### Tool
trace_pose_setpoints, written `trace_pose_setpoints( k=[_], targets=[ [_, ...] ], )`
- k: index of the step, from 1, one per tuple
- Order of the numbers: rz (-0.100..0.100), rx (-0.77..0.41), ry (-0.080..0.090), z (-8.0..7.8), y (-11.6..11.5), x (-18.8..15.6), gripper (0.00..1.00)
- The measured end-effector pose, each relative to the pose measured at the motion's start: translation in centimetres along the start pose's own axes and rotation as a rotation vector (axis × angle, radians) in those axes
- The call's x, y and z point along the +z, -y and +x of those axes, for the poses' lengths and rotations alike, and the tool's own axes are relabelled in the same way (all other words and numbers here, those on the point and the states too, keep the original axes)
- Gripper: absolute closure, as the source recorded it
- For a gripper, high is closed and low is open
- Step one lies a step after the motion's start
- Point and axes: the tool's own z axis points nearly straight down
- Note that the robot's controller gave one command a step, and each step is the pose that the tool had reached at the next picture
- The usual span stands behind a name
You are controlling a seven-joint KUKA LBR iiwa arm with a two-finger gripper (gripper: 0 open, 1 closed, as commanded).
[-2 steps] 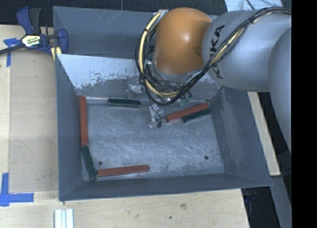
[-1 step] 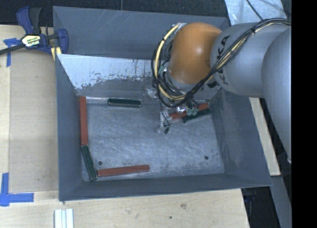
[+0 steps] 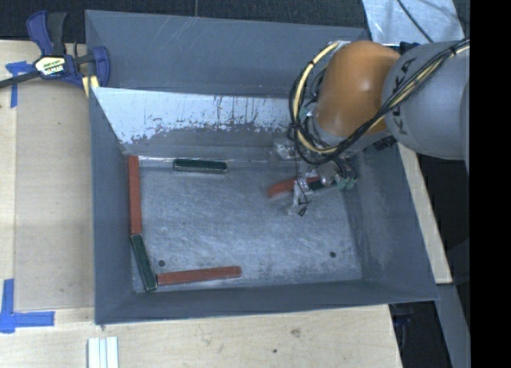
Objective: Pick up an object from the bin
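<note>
The pick is looking only partly under way, judging by how things are lying: the arm (image 3: pixel 435 103), with its orange cover (image 3: pixel 355 87) and looped cables, is reaching into the grey bin (image 3: pixel 239 301) from the right, and the end effector (image 3: pixel 302 201) is sitting low over the floor of the bin, in its back right part, well short of the right wall. A small red piece (image 3: pixel 280 190) is lying just beside the end effector, on the side towards the middle of the bin, and seems to be touching it or nearly so. Whether the end effector is open or closed, and whether it is gripping that piece, I cannot tell, since its tip is dark and tangled with the wrist parts above it. Nothing is hanging clear of the floor, so in my judgement the lift out of the bin is yet to be done. The rest of the contents are lying well apart from the end effector, all flat on the floor: a dark green bar (image 3: pixel 200 166) is resting along the back edge, a long red bar (image 3: pixel 135 195) is running along the left edge, a second green bar (image 3: pixel 144 263) is leaning into the front left corner, and a second red bar (image 3: pixel 199 275) is stretching along the front edge from that corner
</note>
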Motion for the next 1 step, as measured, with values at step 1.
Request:
trace_pose_setpoints(
  k=[1],
  targets=[
    [-0.001, -0.045, 0.000, 2.26, 3.75, 2.89, 0.00]
  ],
)
